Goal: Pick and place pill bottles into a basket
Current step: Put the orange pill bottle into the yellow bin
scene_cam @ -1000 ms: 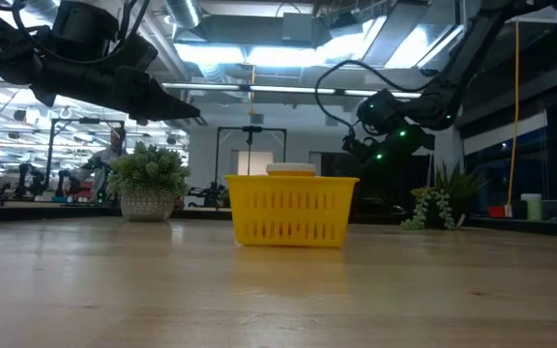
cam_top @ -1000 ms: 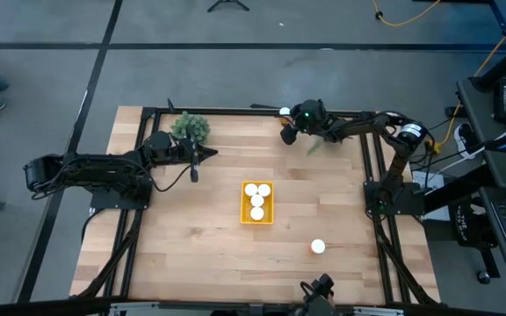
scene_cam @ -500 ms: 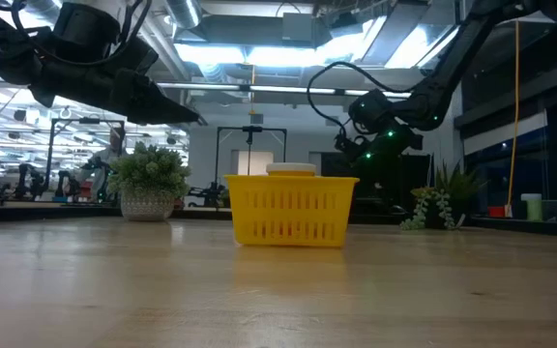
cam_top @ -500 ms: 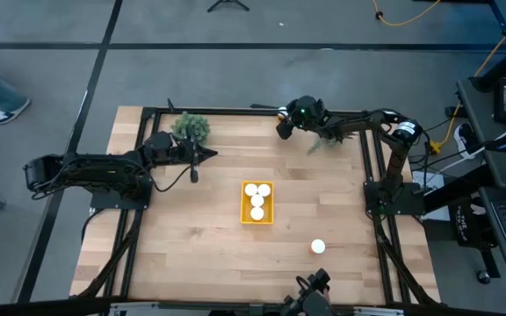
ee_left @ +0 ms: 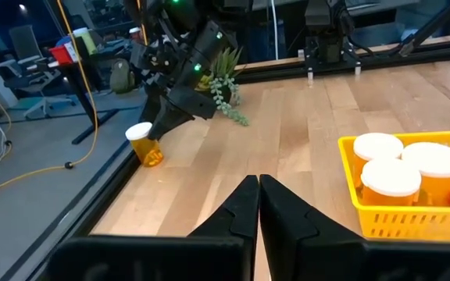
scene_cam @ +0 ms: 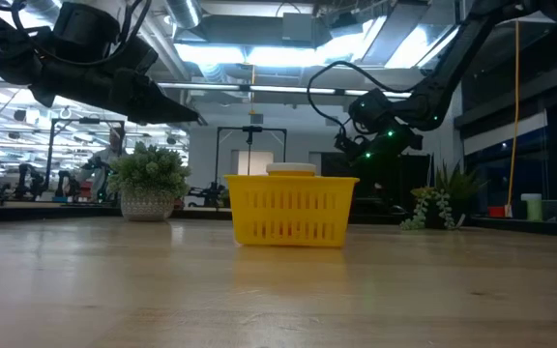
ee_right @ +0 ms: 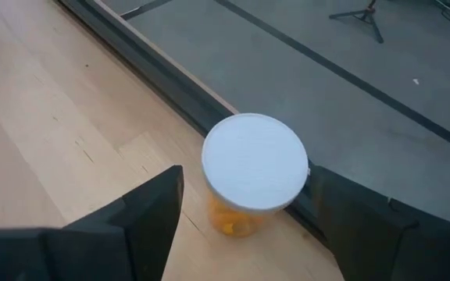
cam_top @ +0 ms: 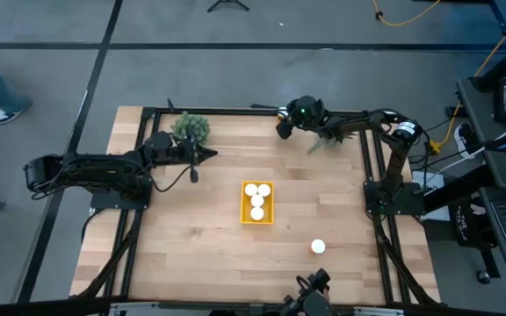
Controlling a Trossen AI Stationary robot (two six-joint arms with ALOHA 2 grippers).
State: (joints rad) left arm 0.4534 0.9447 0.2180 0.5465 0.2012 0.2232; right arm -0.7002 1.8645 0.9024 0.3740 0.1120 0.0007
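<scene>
- The right hand [ee_right: 241,226] hovers at the far edge of the counter [cam_top: 200,254], its fingers spread wide to either side of a pill bottle [ee_right: 252,176] that stands upright just beside the black frame rail [ee_right: 155,74]; they are not yet touching it.
- Four capped pill bottles [cam_top: 256,201] already sit in the yellow basket [cam_top: 244,213] near the middle of the counter, and one more bottle [cam_top: 318,247] stands alone toward the near right.
- The left hand [ee_left: 258,204] waits above the counter's left side, fingers pressed together and holding nothing, near a small green plant [cam_top: 191,128].
- Judging by its look, the bottle is light, rigid plastic with a smooth, somewhat slippery wall and a wider white cap.
- It is probably best gripped across the orange body just under the cap, since it is tall and narrow enough to tip easily.
- No brand, label or writing can be read on any bottle or on the basket.
</scene>
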